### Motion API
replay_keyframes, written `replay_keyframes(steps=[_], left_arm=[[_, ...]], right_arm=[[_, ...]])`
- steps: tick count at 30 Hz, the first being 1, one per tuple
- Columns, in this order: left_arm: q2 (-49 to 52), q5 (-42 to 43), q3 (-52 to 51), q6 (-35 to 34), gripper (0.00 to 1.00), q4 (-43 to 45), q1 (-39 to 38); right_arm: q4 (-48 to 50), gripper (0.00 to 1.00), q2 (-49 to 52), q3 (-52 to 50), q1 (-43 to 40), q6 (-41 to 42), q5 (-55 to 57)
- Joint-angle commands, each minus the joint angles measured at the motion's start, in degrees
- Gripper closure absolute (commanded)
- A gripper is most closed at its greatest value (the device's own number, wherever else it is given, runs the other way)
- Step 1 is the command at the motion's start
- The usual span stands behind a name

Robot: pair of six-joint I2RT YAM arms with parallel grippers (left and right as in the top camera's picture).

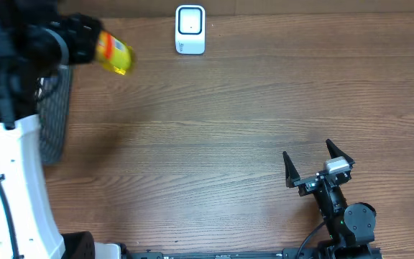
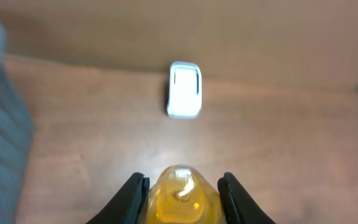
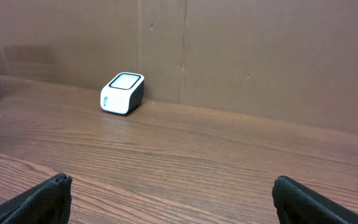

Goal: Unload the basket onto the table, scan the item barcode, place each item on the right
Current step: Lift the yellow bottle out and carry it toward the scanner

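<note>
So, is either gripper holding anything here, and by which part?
The left gripper clamps the yellow item by its sides at one end; the right gripper is open and empty.

Left end effector (image 2: pixel 182 182), seemingly raised, clamps a yellow bottle (image 2: pixel 180 202); right end effector (image 1: pixel 307 150) sits low, spread wide.

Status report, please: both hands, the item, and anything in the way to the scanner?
Left hand shut on yellow bottle, left of scanner. Right hand open, empty. Nothing seen between bottle and scanner.
</note>
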Motion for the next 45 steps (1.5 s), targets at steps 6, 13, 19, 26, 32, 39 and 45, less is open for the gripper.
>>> replay_keyframes(steps=[6, 13, 19, 26, 32, 39, 45], left_arm=[[2.2, -21.1, -0.2, -13.9, 0.87, -5.4, -15.0], [7.2, -18.1, -0.3, -23.5, 0.89, -8.3, -22.1], [13.8, -7.3, -0.3, -25.0, 0.84, -8.5, -24.2], [20.7, -5.6, -0.3, -23.0, 0.94, -10.2, -25.8], [22.3, 10.1, -0.3, 6.1, 0.96, -7.5, -27.4], [22.2, 21.8, -0.2, 29.5, 0.96, -9.6, -26.9], [22.3, 20.8, -0.2, 33.0, 0.85, -8.3, -27.6]], right_arm=[[0.2, 0.0, -0.5, -0.6, -0.2, 0.1, 0.4], [0.2, 0.0, -0.5, -0.6, -0.2, 0.1, 0.4], [0.2, 0.0, -0.5, -0.6, -0.2, 0.1, 0.4], [0.2, 0.0, -0.5, -0.6, -0.2, 0.1, 0.4], [0.2, 0.0, -0.5, -0.6, -0.2, 0.1, 0.4], [0.2, 0.0, -0.5, -0.6, -0.2, 0.1, 0.4], [0.2, 0.0, -0.5, -0.6, -0.2, 0.1, 0.4]])
